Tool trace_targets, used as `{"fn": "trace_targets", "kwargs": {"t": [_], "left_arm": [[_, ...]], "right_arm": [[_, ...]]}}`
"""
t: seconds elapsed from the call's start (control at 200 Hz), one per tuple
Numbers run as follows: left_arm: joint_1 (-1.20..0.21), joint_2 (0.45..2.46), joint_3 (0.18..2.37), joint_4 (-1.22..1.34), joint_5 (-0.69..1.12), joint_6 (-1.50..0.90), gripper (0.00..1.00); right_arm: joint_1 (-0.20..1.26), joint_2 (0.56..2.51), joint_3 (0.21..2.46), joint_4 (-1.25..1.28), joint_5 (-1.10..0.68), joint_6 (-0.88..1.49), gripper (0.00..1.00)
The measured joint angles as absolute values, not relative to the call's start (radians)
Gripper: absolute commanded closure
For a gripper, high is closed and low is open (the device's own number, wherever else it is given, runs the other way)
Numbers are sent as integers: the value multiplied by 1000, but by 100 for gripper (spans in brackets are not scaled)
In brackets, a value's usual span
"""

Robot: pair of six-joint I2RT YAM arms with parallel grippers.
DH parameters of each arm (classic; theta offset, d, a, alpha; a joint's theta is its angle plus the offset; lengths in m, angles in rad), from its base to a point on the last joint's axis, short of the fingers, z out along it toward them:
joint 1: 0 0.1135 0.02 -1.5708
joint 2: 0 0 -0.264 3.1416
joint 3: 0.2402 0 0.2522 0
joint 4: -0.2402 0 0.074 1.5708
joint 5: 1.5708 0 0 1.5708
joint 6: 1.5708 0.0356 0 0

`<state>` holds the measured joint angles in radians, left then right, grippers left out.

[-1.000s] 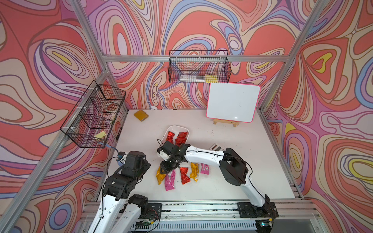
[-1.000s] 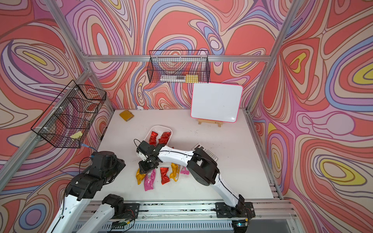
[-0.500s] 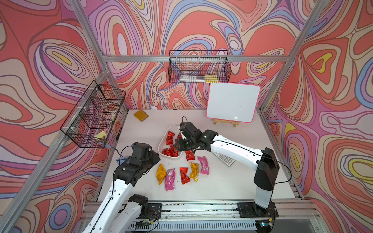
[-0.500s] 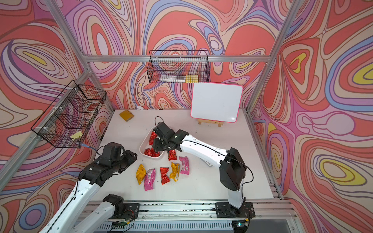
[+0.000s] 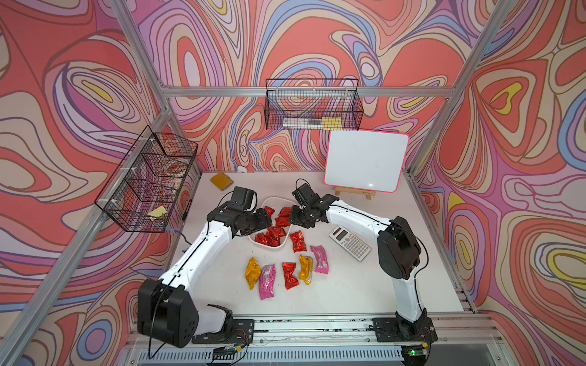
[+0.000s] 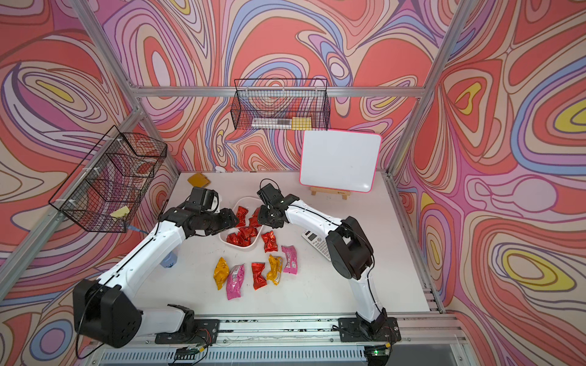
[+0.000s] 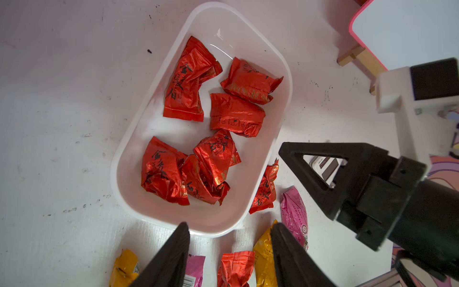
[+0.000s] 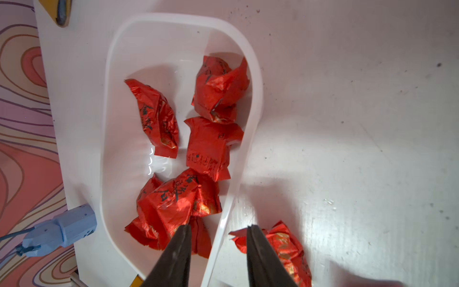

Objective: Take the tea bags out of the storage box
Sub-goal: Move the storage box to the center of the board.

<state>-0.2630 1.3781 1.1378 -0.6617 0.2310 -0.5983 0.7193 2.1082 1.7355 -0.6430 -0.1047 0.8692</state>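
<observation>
About six red tea bags (image 7: 236, 114) were seen in the storage box (image 5: 269, 247), mid-frame in both top views; others lay on the table (image 5: 348, 285) below it. Left gripper (image 7: 230, 227) was spread, empty. Right gripper (image 8: 218, 227) was spread astride the box wall, empty. It should probably be shifted inward so only foil gets pinched.

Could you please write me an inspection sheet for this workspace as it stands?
Surface: white table, dark specks.
Job's things: storage box holds six red tea bags; six loose sachets, red, orange and pink, lie on the table.
Clutter: calculator, mustard pad, whiteboard on its easel.
Tools: left tool open, empty, above the box's end; right tool open, empty, over the box's rim.
Cables: blue plug with lead at the table's edge.
Surroundings: back wire basket, side wire basket, patterned walls.
</observation>
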Motion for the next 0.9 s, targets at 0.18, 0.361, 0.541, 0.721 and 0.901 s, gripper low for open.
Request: {"fn": "trace_targets", "kwargs": {"t": [0.18,0.361,0.541,0.721,0.901], "left_arm": [[-263,1444,1148,-661,228,-596,44],[-263,1504,1174,-657,218,-611,48],[-263,1562,1193,-654,226,-628,47],[-263,1634,1238,-654,225,-628,47],[-263,1724,1359,-662,223,-613,47]], "right_arm": [[699,2186,1775,-640,-158,883,66],[689,2229,1827,-643,-203,886,78],[669,2283,1916,-667,-218,884,86],[637,2325,1996,-704,-225,875,93],[616,2372,2079,-743,-233,863,95]]}}
